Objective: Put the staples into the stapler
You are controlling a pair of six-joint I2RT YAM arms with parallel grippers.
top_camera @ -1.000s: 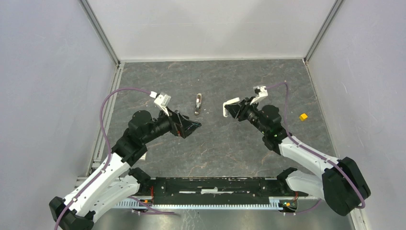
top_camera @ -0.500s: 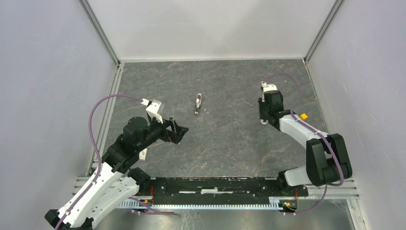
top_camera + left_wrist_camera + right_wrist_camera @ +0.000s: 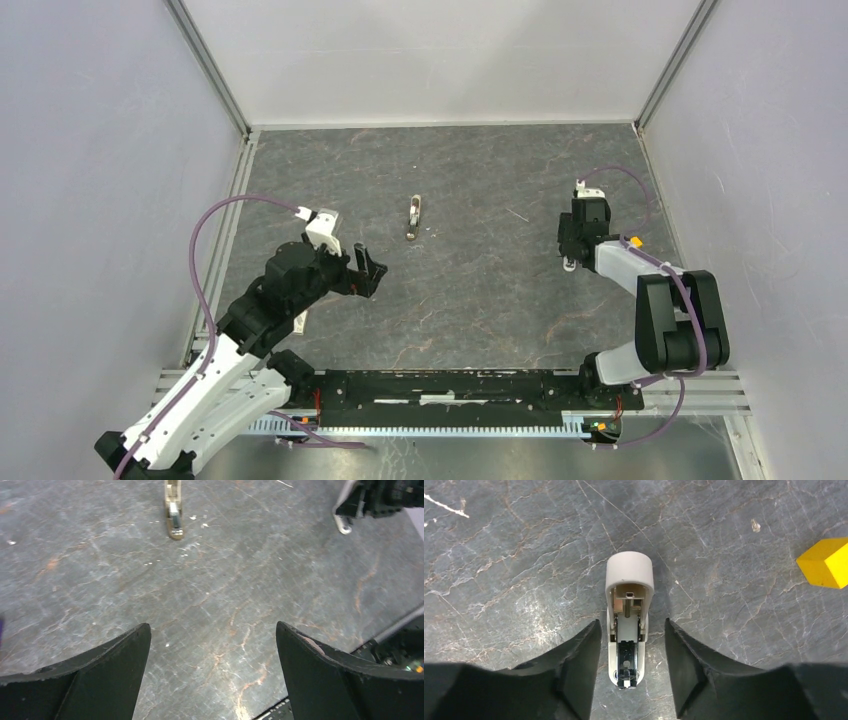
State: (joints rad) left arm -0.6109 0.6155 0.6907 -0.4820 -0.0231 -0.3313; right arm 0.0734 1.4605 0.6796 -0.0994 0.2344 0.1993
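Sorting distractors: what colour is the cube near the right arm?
The cube is yellow, clearest in the right wrist view.

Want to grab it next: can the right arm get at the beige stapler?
Likely yes: the stapler lies on the table between the parted fingers of the right gripper, with nothing covering it.

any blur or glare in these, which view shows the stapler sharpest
Right wrist: the stapler is sharp and evenly lit; the black fingers beside it lose detail. Left wrist: the table looks sharp, the near fingers plain dark shapes. Top external: flat even light, no glare, small things lack detail.
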